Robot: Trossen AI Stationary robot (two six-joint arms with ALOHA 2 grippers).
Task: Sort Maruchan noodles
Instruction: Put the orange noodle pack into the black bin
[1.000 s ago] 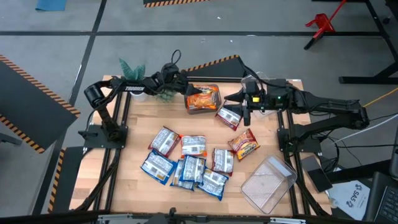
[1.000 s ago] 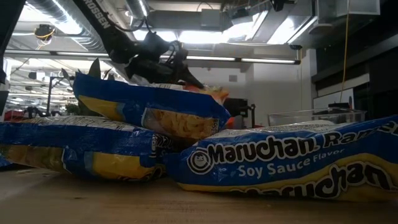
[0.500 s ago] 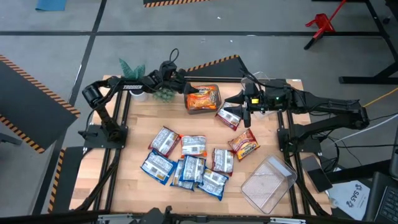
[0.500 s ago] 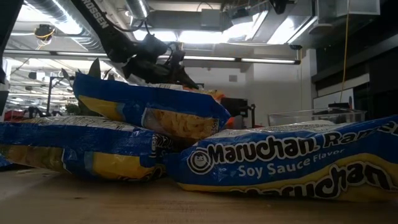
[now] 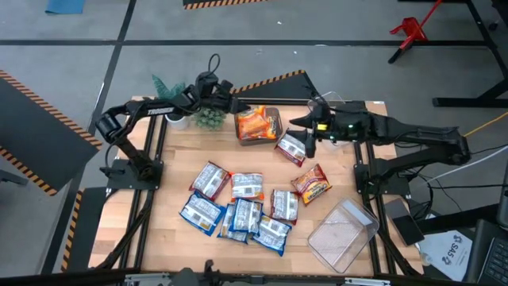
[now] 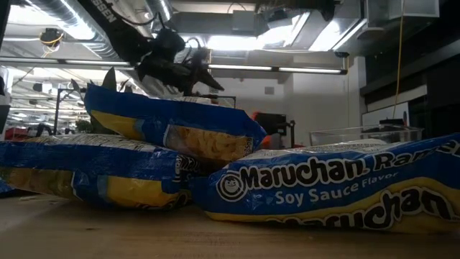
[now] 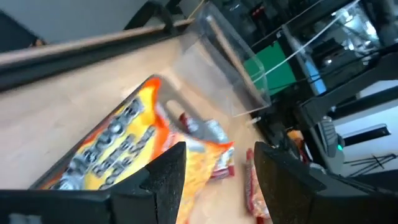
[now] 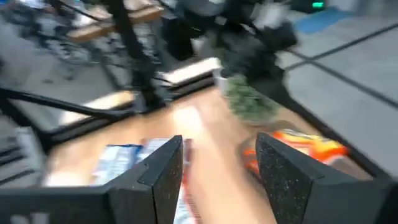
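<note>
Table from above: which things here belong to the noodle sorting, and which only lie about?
Part of the job:
- blue noodle packets
- orange packet in the far bin
- red-brown packets
- empty clear bin

Just lying about:
- potted plants
- cables

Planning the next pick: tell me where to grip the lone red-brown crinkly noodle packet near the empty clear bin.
Take the red-brown crinkly plastic noodle packet across its narrow width, from straight above. It lies flat and tilted on the bare wooden table, apart from its neighbours, so both long edges look free for the fingers.
</note>
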